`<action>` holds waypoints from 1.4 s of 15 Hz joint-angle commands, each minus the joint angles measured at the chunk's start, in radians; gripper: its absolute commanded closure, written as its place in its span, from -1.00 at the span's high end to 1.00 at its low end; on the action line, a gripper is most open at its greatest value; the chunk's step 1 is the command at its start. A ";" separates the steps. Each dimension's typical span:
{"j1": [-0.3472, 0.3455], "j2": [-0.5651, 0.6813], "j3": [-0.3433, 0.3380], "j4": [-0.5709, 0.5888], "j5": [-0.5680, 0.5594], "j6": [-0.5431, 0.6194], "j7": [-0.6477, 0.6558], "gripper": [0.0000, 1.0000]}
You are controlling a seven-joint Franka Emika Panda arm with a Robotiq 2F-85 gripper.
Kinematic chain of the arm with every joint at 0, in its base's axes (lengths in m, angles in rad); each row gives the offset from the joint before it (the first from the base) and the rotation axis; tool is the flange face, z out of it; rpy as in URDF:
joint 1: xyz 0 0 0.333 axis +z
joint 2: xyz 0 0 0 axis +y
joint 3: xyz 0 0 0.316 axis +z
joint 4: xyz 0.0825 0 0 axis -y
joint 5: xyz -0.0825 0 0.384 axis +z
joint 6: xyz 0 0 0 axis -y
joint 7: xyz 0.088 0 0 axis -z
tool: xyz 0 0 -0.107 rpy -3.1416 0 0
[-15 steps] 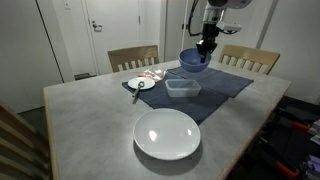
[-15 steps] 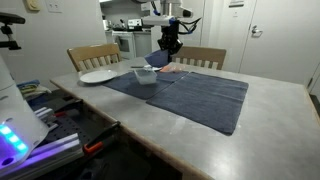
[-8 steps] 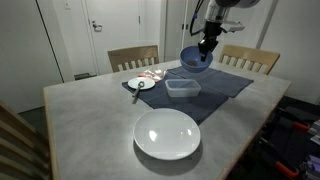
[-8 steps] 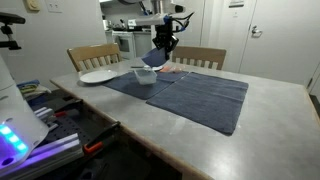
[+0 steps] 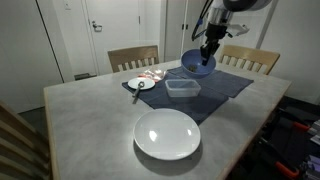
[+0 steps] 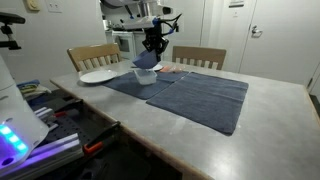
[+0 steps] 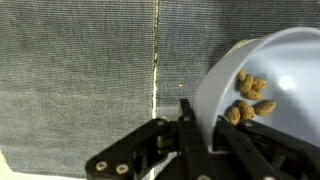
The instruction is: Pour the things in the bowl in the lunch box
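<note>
End effector [image 5: 209, 50] clamped on the rim of the tilted bowl [image 5: 196, 64] — aloft near the lunch box [image 5: 182, 88], brown pieces [image 7: 248, 100] inside.

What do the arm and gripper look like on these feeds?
The arm is white with dark joint sections. The gripper is black; in the wrist view its jaws are black linkage bars with round pivot pins. Some cables but no markings can be made out.
</note>
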 commanded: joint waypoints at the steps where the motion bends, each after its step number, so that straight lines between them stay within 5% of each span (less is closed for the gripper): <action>1: 0.014 -0.029 0.018 -0.045 -0.031 0.061 0.031 -0.95; 13: 0.077 0.069 0.044 0.068 -0.134 0.111 0.149 -0.95; 21: 0.121 0.198 -0.016 0.180 -0.271 0.197 0.284 -0.95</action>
